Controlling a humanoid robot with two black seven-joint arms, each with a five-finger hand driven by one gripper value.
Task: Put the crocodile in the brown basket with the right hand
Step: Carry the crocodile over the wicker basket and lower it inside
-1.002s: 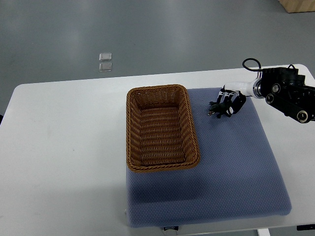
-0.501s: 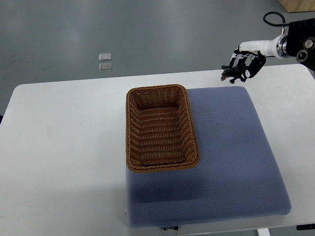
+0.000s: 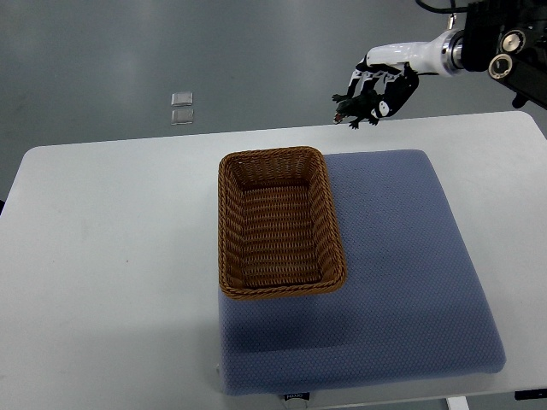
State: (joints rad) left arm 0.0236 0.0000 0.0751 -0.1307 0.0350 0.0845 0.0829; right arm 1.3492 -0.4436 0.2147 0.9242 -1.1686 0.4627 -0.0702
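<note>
My right hand (image 3: 373, 92) reaches in from the upper right, lifted well above the table's far edge. Its fingers are shut on a small dark green crocodile (image 3: 357, 108), whose head and legs stick out on the hand's left. The brown wicker basket (image 3: 229, 224) lies below and to the left of the hand, on the left part of the blue mat (image 3: 410, 282); nothing is inside it. The left arm does not show.
The mat lies on a white table (image 3: 111, 273). Two small clear squares (image 3: 182, 107) sit on the grey floor beyond the table's far edge. A corner of something wooden (image 3: 517, 8) shows at the top right.
The right hand picked the crocodile up off the mat, raised it, and has carried it up and leftward, closer to the basket's far right corner.
</note>
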